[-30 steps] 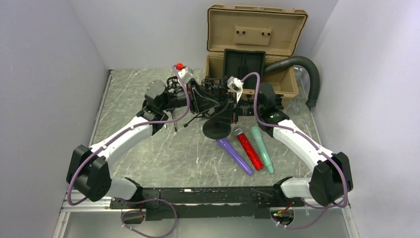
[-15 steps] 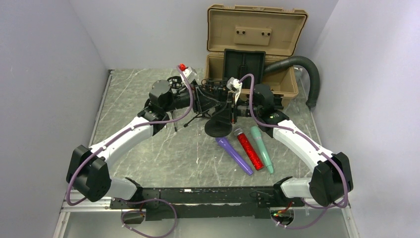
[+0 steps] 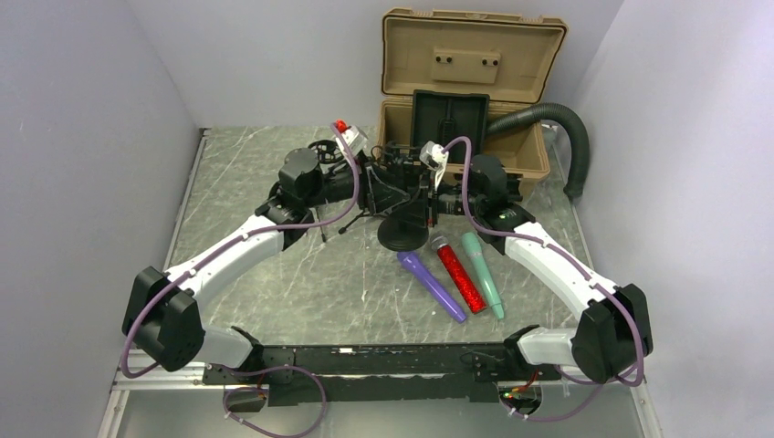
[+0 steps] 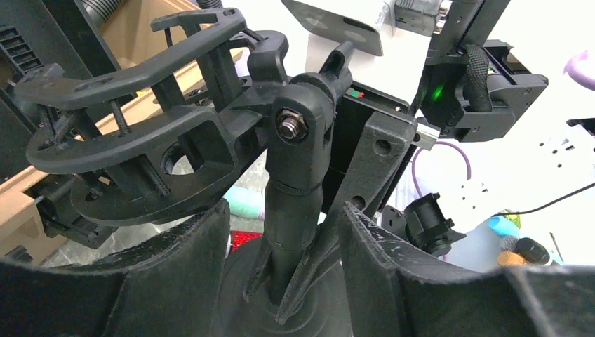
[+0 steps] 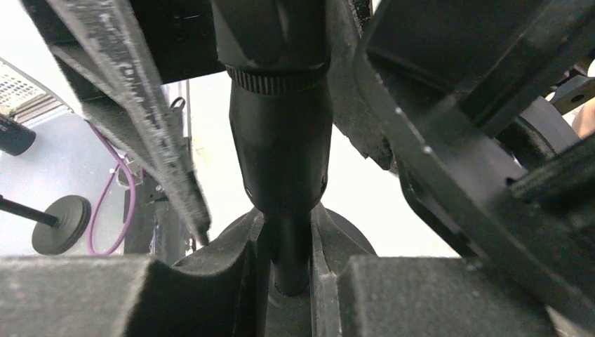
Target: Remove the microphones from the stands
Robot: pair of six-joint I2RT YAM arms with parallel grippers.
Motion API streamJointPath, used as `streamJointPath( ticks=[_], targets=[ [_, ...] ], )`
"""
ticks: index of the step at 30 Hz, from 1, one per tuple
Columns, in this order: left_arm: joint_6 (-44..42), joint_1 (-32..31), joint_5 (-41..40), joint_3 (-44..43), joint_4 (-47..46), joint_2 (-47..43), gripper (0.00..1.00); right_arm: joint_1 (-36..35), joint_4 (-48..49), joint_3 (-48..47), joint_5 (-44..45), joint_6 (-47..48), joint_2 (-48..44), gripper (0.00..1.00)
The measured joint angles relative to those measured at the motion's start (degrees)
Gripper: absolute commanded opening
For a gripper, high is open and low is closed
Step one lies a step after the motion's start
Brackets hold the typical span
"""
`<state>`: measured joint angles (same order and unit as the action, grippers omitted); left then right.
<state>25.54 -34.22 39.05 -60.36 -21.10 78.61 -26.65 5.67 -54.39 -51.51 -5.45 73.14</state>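
Moved: left pincer [image 4: 282, 232], jaws newly spread to either side of the stand's post with a gap on each side; right pincer [image 5: 286, 242] pinches the same post lower down. Tan case [image 3: 470, 55], lid up, at the back of the desk [image 3: 265, 182]; black stand [image 3: 402, 237] in front of it, its clip [image 4: 140, 140] apparently empty; purple microphone [image 3: 432, 286], red microphone [image 3: 458, 274] and teal microphone [image 3: 483, 272] lying just beside its round base. Step judged: removal done or nearly so; next, the left pincer closes on the post.
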Motion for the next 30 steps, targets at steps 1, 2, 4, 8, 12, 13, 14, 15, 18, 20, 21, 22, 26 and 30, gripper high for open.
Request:
streamJointPath(
  ticks=[1,2,4,8,12,13,14,15,18,20,21,22,26,30],
  targets=[
    [0.0,0.0,0.0,0.0,0.0,0.0,0.58,0.0,0.0,0.0,0.0,0.0,-0.1,0.0],
    [0.0,0.0,0.0,0.0,0.0,0.0,0.56,0.0,0.0,0.0,-0.1,0.0,-0.1,0.0],
    [0.0,0.0,0.0,0.0,0.0,0.2,0.52,0.0,0.0,0.1,-0.2,0.0,-0.1,0.0],
    [0.2,0.0,0.2,0.0,0.0,1.2,0.45,0.0,0.4,0.4,-0.6,-0.1,-0.1,0.0],
    [0.2,-0.4,0.3,0.0,-0.1,1.5,0.44,0.2,0.4,0.9,-1.0,-0.1,-0.1,0.0],
    [0.2,-0.4,0.3,0.0,-0.1,1.6,0.44,0.2,0.4,0.9,-1.1,-0.1,-0.1,0.0],
    [0.2,-0.4,0.3,0.0,-0.1,1.6,0.44,0.2,0.4,0.9,-1.1,-0.2,-0.1,0.0],
    [0.3,-0.4,0.4,0.0,-0.2,1.6,0.44,0.2,0.4,0.9,-1.2,-0.2,-0.1,0.0],
    [0.6,-0.5,0.7,0.0,-0.7,1.9,0.4,0.3,0.4,0.9,-1.3,-0.3,-0.1,0.0],
    [0.8,-0.5,1.1,0.0,-0.8,1.9,0.33,0.3,0.4,1.0,-1.3,-0.4,-0.1,0.0],
    [1.1,-0.6,1.4,0.0,-0.9,1.9,0.28,0.3,0.4,1.0,-1.3,-0.4,-0.1,0.0],
    [1.2,-0.7,1.5,0.0,-1.1,1.9,0.22,0.3,0.4,1.0,-1.3,-0.5,-0.1,0.0],
    [1.2,-0.7,2.6,0.0,-2.3,2.3,0.0,0.5,0.4,1.0,-1.2,-0.8,-0.1,0.0],
    [1.3,-0.7,3.3,0.0,-3.0,2.6,0.0,0.7,0.4,1.1,-1.3,-0.8,-0.2,0.0]
  ],
)
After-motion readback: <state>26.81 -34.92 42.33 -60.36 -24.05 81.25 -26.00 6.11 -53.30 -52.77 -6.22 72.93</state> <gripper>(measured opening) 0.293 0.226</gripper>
